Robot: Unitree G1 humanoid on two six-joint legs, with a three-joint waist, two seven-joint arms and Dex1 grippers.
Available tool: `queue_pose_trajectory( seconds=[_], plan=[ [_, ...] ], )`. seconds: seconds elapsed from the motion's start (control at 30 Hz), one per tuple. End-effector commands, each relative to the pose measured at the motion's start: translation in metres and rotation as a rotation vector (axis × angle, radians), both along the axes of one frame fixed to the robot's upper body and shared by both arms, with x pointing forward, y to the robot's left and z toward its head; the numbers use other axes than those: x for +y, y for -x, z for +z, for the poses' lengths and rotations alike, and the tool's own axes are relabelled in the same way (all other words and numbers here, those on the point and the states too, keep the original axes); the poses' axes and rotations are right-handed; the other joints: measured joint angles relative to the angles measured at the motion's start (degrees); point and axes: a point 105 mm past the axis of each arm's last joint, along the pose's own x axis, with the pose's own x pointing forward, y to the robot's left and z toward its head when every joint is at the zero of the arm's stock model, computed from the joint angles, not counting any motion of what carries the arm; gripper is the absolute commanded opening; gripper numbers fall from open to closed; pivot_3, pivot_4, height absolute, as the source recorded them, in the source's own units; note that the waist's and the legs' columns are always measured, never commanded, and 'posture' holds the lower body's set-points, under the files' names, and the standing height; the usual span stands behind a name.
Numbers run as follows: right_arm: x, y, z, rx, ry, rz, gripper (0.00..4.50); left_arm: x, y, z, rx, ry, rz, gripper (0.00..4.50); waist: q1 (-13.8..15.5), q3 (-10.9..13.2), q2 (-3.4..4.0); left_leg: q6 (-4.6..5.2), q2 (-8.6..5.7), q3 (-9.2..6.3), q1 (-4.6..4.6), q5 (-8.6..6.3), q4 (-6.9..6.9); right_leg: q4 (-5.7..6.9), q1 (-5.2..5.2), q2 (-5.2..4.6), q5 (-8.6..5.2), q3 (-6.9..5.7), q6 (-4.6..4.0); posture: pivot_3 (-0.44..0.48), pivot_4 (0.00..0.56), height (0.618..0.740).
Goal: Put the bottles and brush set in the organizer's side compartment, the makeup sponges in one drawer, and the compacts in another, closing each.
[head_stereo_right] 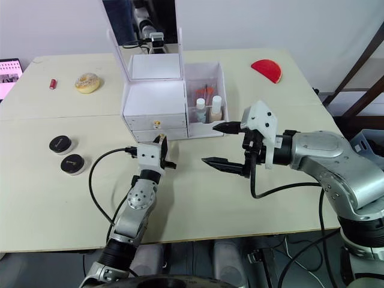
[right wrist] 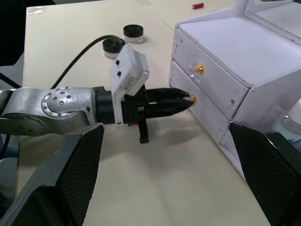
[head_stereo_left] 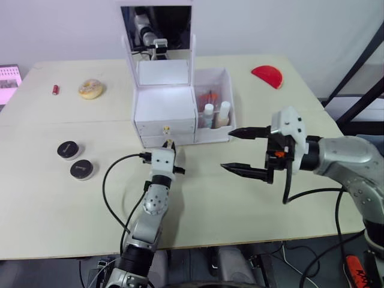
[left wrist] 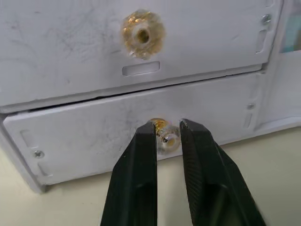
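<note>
The left gripper [left wrist: 162, 136] pinched the bottom drawer knob [left wrist: 165, 136] on the white organizer [head_stereo_left: 165, 108]. The right gripper [head_stereo_left: 241, 151] hung wide open nearby. Two compacts [head_stereo_left: 75, 159] sat far left.

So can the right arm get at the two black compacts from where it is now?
Probably not easily. The two compacts lie at the table's left side, while the right gripper hangs open at the right, and the left arm, its left gripper closed on the lower drawer knob, stretches across between them.
</note>
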Motion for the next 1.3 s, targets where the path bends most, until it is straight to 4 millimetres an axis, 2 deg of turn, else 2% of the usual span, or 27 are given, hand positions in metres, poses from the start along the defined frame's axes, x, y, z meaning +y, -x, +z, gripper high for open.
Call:
queue_pose_trajectory(
  seconds=[0.03,0.17,0.3,0.57,0.77,1.0,1.13,1.2,1.3],
  plan=[
    [0.004,0.004,0.006,-0.031,-0.007,0.019,4.50,-0.004,-0.001,0.015,-0.058,0.029,-0.007,0.22,0.0,0.0,0.00,0.00,0.00,0.00,0.00,0.00,0.00,0.00,0.00,0.00,0.00,0.00,0.00,0.000,0.150,0.739],
    [0.004,0.005,0.006,-0.031,-0.010,0.021,4.50,-0.004,0.001,0.016,-0.057,0.027,-0.016,0.22,0.0,0.0,0.00,0.00,0.00,0.00,0.01,0.00,0.01,0.01,0.00,0.00,0.00,0.00,0.00,0.000,0.150,0.739],
    [0.005,0.006,0.006,-0.032,-0.011,0.022,4.50,-0.008,0.013,0.017,-0.053,0.025,-0.090,0.22,0.0,0.0,0.00,0.00,0.00,0.01,-0.01,0.00,0.00,-0.01,0.00,0.00,0.00,0.00,0.00,0.000,0.150,0.739],
    [0.004,0.005,0.006,-0.031,-0.008,0.024,4.50,-0.005,0.062,0.018,-0.039,-0.070,-0.302,0.22,-0.1,0.0,0.05,0.10,0.02,0.02,-0.02,-0.06,-0.06,-0.06,-0.06,0.00,-0.04,0.02,0.03,0.000,0.150,0.739],
    [0.005,0.001,0.005,-0.034,-0.006,0.031,4.50,0.017,0.091,0.018,0.002,-0.109,-0.347,0.22,-0.2,0.0,0.07,0.09,0.04,0.07,0.00,-0.07,-0.04,-0.07,-0.10,-0.05,-0.18,0.02,0.24,0.000,0.150,0.739],
    [0.006,0.000,0.004,-0.036,-0.006,0.035,4.50,0.029,0.102,0.014,0.037,-0.117,-0.337,0.22,-0.3,0.0,0.07,0.09,0.04,0.10,-0.03,-0.07,-0.05,-0.10,-0.14,-0.07,-0.19,0.02,0.25,0.000,0.150,0.739],
    [0.006,-0.001,0.004,-0.035,-0.007,0.036,4.50,0.024,0.093,0.018,0.018,-0.084,-0.329,0.22,-0.1,0.0,0.07,0.09,0.03,0.10,-0.06,-0.07,-0.06,-0.12,-0.15,-0.07,-0.19,0.02,0.25,0.000,0.150,0.739],
    [0.006,-0.001,0.005,-0.036,-0.006,0.035,4.50,0.020,0.088,0.018,0.012,-0.069,-0.326,0.75,-0.1,0.0,0.07,0.09,0.03,0.10,-0.07,-0.07,-0.05,-0.11,-0.15,-0.07,-0.18,0.02,0.25,0.000,0.150,0.739],
    [0.006,-0.002,0.005,-0.039,-0.002,0.031,4.50,0.017,0.082,0.016,0.010,-0.074,-0.316,2.12,-0.2,0.0,0.07,0.09,0.03,0.10,-0.06,-0.07,-0.04,-0.11,-0.14,-0.06,-0.18,0.02,0.25,0.000,0.150,0.739]
  ],
)
